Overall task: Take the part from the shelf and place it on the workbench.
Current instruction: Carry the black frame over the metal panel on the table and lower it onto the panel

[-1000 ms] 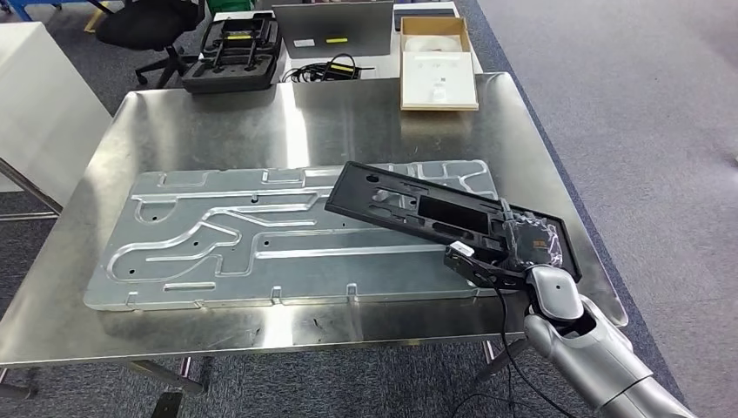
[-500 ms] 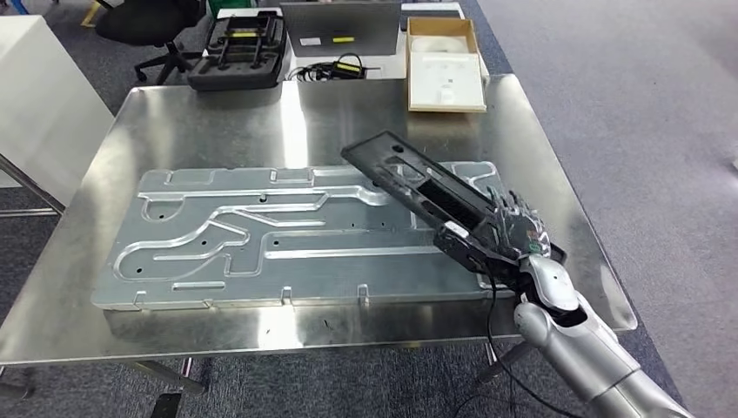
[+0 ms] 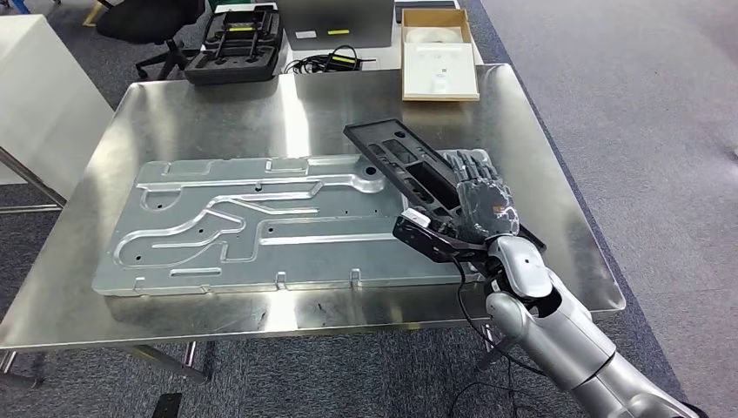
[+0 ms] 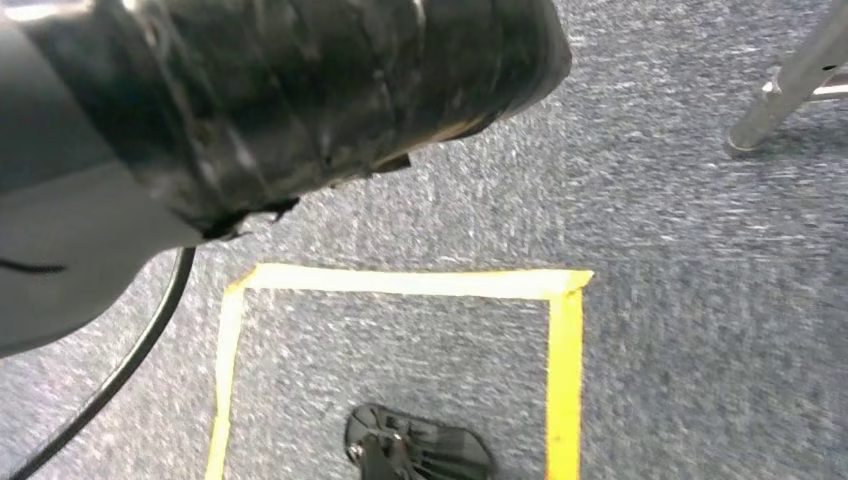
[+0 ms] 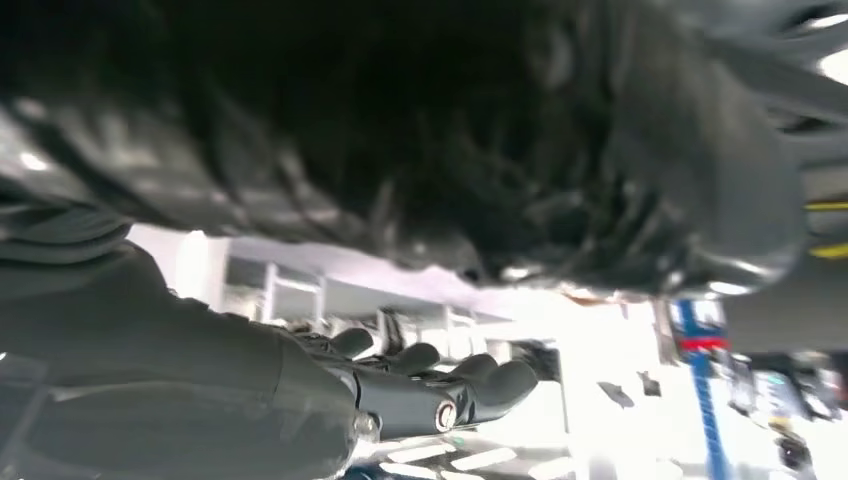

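Observation:
The part is a long black plastic frame (image 3: 398,162) with cut-outs. It hangs tilted above the right end of the steel workbench (image 3: 218,113), its far end pointing away from me. My right hand (image 3: 481,206) grips its near end, dark fingers spread on top and the thumb underneath. In the right wrist view my own hand's dark wrapped bulk looms close, with my fingers (image 5: 430,385) stretched out beneath it. A blurred dark bulk (image 4: 300,90) at the left wrist hangs over the carpet; how that hand's fingers lie cannot be made out.
A large machined aluminium plate (image 3: 244,226) covers the bench's middle, under the part's left edge. Behind the bench are a black case (image 3: 231,43), a cable (image 3: 335,63) and an open cardboard box (image 3: 439,65). Yellow tape (image 4: 565,370) marks the carpet.
My right hand has carried the part left and farther over the bench, turning it so that its far end points more away from me. The view has shifted slightly.

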{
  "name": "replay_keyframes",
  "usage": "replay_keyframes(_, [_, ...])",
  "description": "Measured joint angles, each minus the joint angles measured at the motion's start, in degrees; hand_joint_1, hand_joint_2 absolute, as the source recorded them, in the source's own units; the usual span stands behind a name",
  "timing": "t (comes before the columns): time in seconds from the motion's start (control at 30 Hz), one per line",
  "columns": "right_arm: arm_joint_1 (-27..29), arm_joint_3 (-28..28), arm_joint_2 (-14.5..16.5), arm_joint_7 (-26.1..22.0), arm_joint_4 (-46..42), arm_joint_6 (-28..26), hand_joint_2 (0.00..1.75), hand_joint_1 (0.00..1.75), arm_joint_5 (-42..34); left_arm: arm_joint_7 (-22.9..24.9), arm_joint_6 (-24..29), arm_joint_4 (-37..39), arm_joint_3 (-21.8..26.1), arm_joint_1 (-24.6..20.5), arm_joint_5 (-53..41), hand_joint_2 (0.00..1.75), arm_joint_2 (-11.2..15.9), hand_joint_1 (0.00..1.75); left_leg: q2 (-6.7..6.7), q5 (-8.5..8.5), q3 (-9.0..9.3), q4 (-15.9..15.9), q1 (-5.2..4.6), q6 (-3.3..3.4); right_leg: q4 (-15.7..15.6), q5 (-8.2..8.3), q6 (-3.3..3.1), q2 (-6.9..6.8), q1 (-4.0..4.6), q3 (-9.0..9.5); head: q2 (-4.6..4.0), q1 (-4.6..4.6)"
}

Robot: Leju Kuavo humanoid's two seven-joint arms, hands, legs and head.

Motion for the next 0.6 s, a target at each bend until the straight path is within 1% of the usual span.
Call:
replay_keyframes(0.07, [-0.5, 0.5, 0.4, 0.0, -0.9, 0.2, 0.0, 0.0, 0.5, 0.0, 0.0, 0.0, 0.0, 0.0, 0.0, 0.0, 0.0, 0.0, -0.12, 0.56, -0.17, -0.5, -0.31, 0.65, -0.3, 0.65, 0.78, -0.02, 0.02, 0.0, 0.0, 0.13])
replay_keyframes(0.1, [-0.6, 0.7, 0.5, 0.0, -1.2, 0.3, 0.0, 0.0, 0.7, 0.0, 0.0, 0.0, 0.0, 0.0, 0.0, 0.0, -0.1, 0.0, -0.07, 1.01, -0.28, -0.7, -0.21, 1.08, -0.4, 0.86, 1.16, 0.0, -0.03, -0.08, 0.0, 0.13])
replay_keyframes(0.13, [-0.7, 0.9, 0.7, -0.1, -1.6, 0.3, 0.0, 0.0, 0.7, 0.0, 0.1, 0.0, 0.0, 0.0, 0.0, 0.0, -0.1, 0.0, 0.0, 1.6, -0.46, -0.9, -0.13, 1.52, -0.2, 0.46, 1.47, 0.01, -0.06, -0.32, 0.0, 0.15])
replay_keyframes(0.17, [-0.7, 1.1, 0.7, -0.2, -1.8, 0.3, 0.0, 0.0, 0.6, 0.0, 0.1, 0.0, 0.0, 0.0, 0.0, 0.0, -0.2, 0.0, 0.08, 2.23, -0.77, -1.2, -0.03, 1.99, 0.9, -0.9, 1.64, 0.02, -0.05, -0.81, 0.0, 0.24])
replay_keyframes(0.2, [-0.7, 1.2, 0.8, -0.3, -2.1, 0.3, 0.0, 0.0, 0.2, 0.0, 0.1, 0.0, 0.0, 0.0, 0.1, 0.0, -0.2, 0.0, 0.16, 2.86, -1.2, -1.4, 0.05, 2.38, 3.1, -3.19, 1.73, 0.03, -0.06, -1.6, 0.0, 0.32])
replay_keyframes(0.27, [-0.8, 1.4, 0.8, -0.6, -2.4, 0.4, 0.0, 0.0, -0.9, 0.0, 0.2, 0.0, 0.1, 0.0, 0.1, 0.0, -0.2, 0.0, 0.18, 3.84, -2.52, -1.4, -0.16, 2.83, 10.1, -8.64, 1.71, 0.01, -0.01, -3.45, 0.0, 0.49])
replay_keyframes(0.3, [-0.8, 1.5, 0.9, -0.7, -2.6, 0.4, 0.0, 0.0, -1.4, 0.0, 0.2, 0.0, 0.1, 0.0, 0.2, 0.0, -0.2, 0.0, 0.18, 4.3, -3.19, -1.3, -0.27, 2.89, 13.2, -10.22, 1.69, 0.01, 0.0, -3.91, 0.0, 0.5])
replay_keyframes(0.33, [-0.8, 1.6, 0.9, -0.9, -2.8, 0.4, 0.0, 0.0, -1.7, 0.0, 0.2, 0.0, 0.1, 0.1, 0.3, 0.0, -0.2, 0.0, 0.18, 4.74, -3.86, -1.2, -0.38, 2.91, 14.8, -10.64, 1.63, 0.01, 0.02, -3.59, 0.0, 0.5])
replay_keyframes(0.37, [-0.8, 1.7, 1.0, -1.1, -3.1, 0.2, 0.0, 0.0, -1.9, 0.0, 0.2, 0.0, 0.1, 0.1, 0.3, 0.0, -0.2, 0.0, 0.18, 5.13, -4.51, -1.1, -0.46, 2.89, 14.3, -9.94, 1.51, 0.01, 0.06, -2.24, 0.0, 0.5])
replay_keyframes(0.4, [-0.8, 1.7, 1.1, -1.3, -3.3, -0.1, 0.0, 0.0, -1.9, 0.0, 0.2, 0.0, 0.1, 0.1, 0.4, 0.0, -0.3, 0.0, 0.16, 5.46, -5.1, -0.8, -0.52, 2.83, 11.8, -8.63, 1.3, 0.01, 0.12, 0.02, 0.0, 0.5])
replay_keyframes(0.43, [-0.9, 1.8, 1.2, -1.4, -3.6, -0.3, 0.0, 0.0, -1.8, 0.0, 0.2, 0.0, 0.1, 0.1, 0.4, 0.0, -0.3, 0.0, 0.15, 5.73, -5.62, -0.6, -0.56, 2.74, 8.0, -7.58, 0.98, 0.02, 0.26, 2.8, 0.0, 0.51])
replay_keyframes(0.47, [-1.0, 1.8, 1.2, -1.6, -4.0, -0.6, 0.0, 0.0, -1.7, 0.0, 0.2, 0.0, 0.1, 0.1, 0.4, 0.0, -0.3, 0.0, 0.14, 5.98, -6.1, -0.3, -0.64, 2.56, 4.2, -7.11, 0.69, 0.01, 0.45, 5.36, 0.0, 0.5])
replay_keyframes(0.5, [-1.1, 1.8, 1.3, -1.7, -4.3, -0.8, 0.0, 0.0, -1.6, 0.0, 0.3, 0.0, 0.1, 0.1, 0.4, 0.0, -0.3, 0.0, 0.12, 6.29, -6.41, -0.1, -0.68, 2.29, 1.4, -6.9, 0.43, 0.01, 0.66, 7.07, 0.0, 0.47])
replay_keyframes(0.53, [-1.3, 1.9, 1.4, -1.9, -4.7, -1.1, 0.0, 0.0, -1.4, -0.1, 0.3, 0.0, 0.1, 0.1, 0.4, 0.0, -0.3, 0.0, 0.12, 6.66, -6.63, -0.1, -0.69, 1.98, -0.3, -7.05, 0.26, 0.01, 0.86, 7.91, 0.0, 0.48])
replay_keyframes(0.57, [-1.4, 1.9, 1.5, -2.1, -5.0, -1.4, 0.0, 0.0, -1.3, -0.1, 0.3, 0.0, 0.1, 0.1, 0.4, 0.0, -0.3, 0.0, 0.11, 7.12, -6.77, -0.2, -0.69, 1.63, -0.7, -6.93, 0.15, 0.01, 1.0, 7.99, 0.0, 0.45])
replay_keyframes(0.6, [-1.5, 1.9, 1.6, -2.2, -5.4, -1.6, 0.0, 0.0, -1.2, -0.1, 0.4, 0.0, 0.1, 0.1, 0.4, 0.0, -0.3, 0.0, 0.03, 7.58, -6.81, -0.3, -0.73, 1.27, -0.9, -6.42, -0.06, -0.01, 0.89, 7.6, 0.0, 0.45])
